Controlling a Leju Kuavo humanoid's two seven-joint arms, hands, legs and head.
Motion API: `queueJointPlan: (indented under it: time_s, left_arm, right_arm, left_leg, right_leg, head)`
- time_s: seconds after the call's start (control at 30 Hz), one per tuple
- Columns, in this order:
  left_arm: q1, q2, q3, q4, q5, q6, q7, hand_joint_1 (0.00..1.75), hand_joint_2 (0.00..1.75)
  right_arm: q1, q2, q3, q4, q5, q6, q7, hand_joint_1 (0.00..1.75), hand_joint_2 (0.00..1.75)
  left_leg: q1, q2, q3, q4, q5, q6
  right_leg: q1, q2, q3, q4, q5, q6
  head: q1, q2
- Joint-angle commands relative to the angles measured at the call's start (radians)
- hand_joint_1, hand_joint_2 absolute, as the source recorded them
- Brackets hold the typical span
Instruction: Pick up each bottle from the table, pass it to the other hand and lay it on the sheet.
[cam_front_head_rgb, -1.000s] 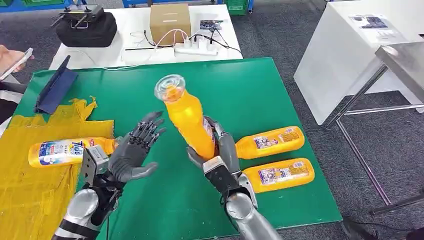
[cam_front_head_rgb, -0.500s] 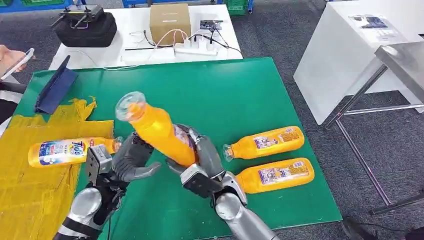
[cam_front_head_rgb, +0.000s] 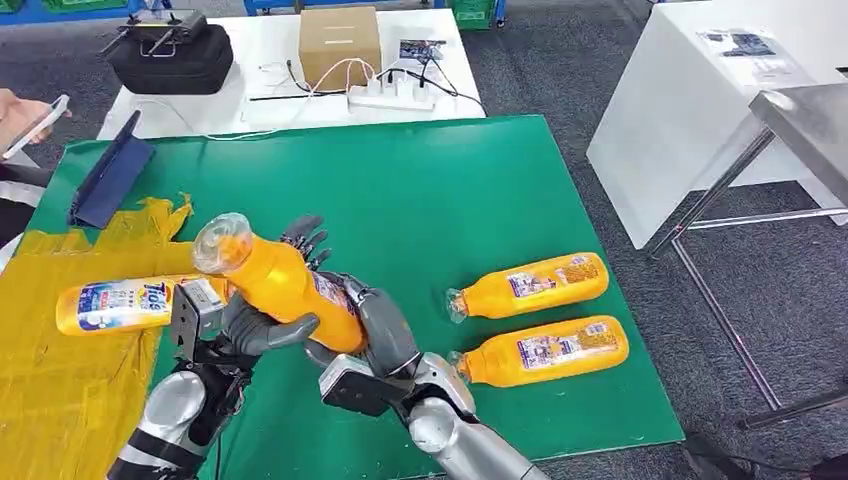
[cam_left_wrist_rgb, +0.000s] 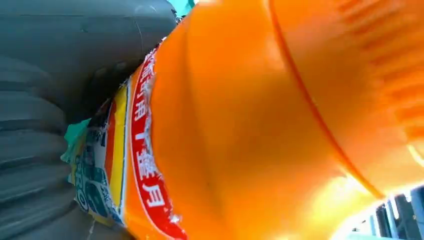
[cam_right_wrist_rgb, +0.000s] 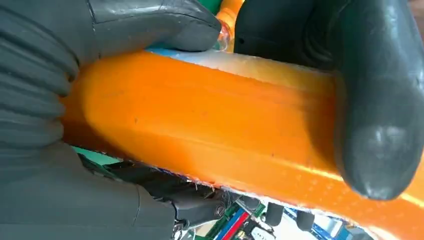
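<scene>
Orange bottle (cam_front_head_rgb: 285, 287) (clear cap, colourful label) tilts over the green table (cam_front_head_rgb: 480, 190), gripped by the right hand (cam_front_head_rgb: 372, 322); left hand (cam_front_head_rgb: 262, 318) fingers stretch behind it

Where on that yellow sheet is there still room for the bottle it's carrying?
The yellow sheet lies bare nearer the robot than the bottle on the sheet. It is crowded where both hands meet around the held bottle, at the sheet's edge.

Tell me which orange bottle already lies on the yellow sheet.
The labelled bottle at the left, lying on the yellow sheet; two others rest on green table, one is held.
</scene>
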Motion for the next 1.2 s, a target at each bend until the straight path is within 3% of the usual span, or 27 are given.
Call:
queueJointPlan:
  time_s: [0.03, 0.6, 0.63, 0.87, 1.0, 1.07, 1.2]
  left_arm:
    - [-0.034, -0.047, 0.012, 0.023, 0.017, 0.004, -0.017, 1.75, 1.75]
    - [-0.024, -0.058, -0.004, 0.018, -0.010, 0.026, -0.039, 1.75, 1.75]
    - [-0.020, -0.060, 0.002, 0.014, -0.011, 0.038, -0.042, 1.75, 1.75]
    - [-0.029, -0.043, 0.068, 0.008, -0.051, 0.143, -0.036, 1.75, 1.75]
    - [-0.068, -0.021, 0.117, 0.049, -0.272, 0.371, -0.023, 1.75, 1.75]
    - [-0.083, -0.014, 0.141, 0.069, -0.298, 0.392, -0.022, 1.75, 1.75]
    - [-0.114, 0.041, 0.146, 0.115, -0.675, 0.626, 0.018, 1.75, 1.75]
  right_arm:
    - [-0.028, -0.015, 0.083, 0.105, 0.004, 0.002, 0.003, 1.75, 1.75]
    - [-0.011, -0.014, 0.046, 0.079, -0.029, -0.018, -0.003, 1.71, 1.75]
    - [-0.003, -0.013, 0.037, 0.065, -0.035, -0.033, -0.005, 0.00, 1.75]
    - [0.052, -0.057, -0.033, -0.112, -0.078, -0.058, 0.013, 0.00, 1.75]
    - [0.092, -0.076, -0.088, -0.221, -0.078, -0.085, 0.016, 0.00, 1.75]
    - [0.107, -0.084, -0.104, -0.266, -0.076, -0.086, 0.024, 0.00, 1.75]
    - [0.142, -0.095, -0.144, -0.356, -0.063, -0.099, 0.034, 0.00, 1.75]
  left_leg:
    - [0.001, -0.002, 0.005, 0.000, -0.002, 0.000]
    - [0.000, -0.002, 0.004, 0.000, -0.001, 0.000]
    - [0.001, -0.002, 0.005, 0.000, -0.002, 0.001]
    - [0.000, -0.001, 0.002, 0.000, -0.001, 0.000]
    - [0.000, -0.002, 0.005, 0.000, -0.002, 0.001]
    - [0.000, -0.001, 0.001, 0.000, 0.000, 0.000]
    - [0.000, -0.001, 0.006, 0.001, -0.003, 0.000]
  right_leg:
    - [0.001, -0.002, 0.006, -0.001, -0.002, -0.002]
    - [0.001, -0.002, 0.005, -0.001, -0.002, -0.002]
    - [0.001, -0.002, 0.006, 0.000, -0.002, -0.002]
    - [0.001, -0.001, 0.002, 0.000, -0.001, -0.001]
    - [0.001, -0.002, 0.006, 0.000, -0.003, -0.003]
    - [0.001, -0.001, 0.001, 0.000, -0.001, -0.001]
    - [0.001, -0.001, 0.006, 0.001, -0.003, -0.003]
  head:
    - [0.000, 0.000]
    - [0.000, 0.000]
    - [0.000, 0.000]
    - [0.000, 0.000]
    - [0.000, 0.000]
    - [0.000, 0.000]
    - [0.000, 0.000]
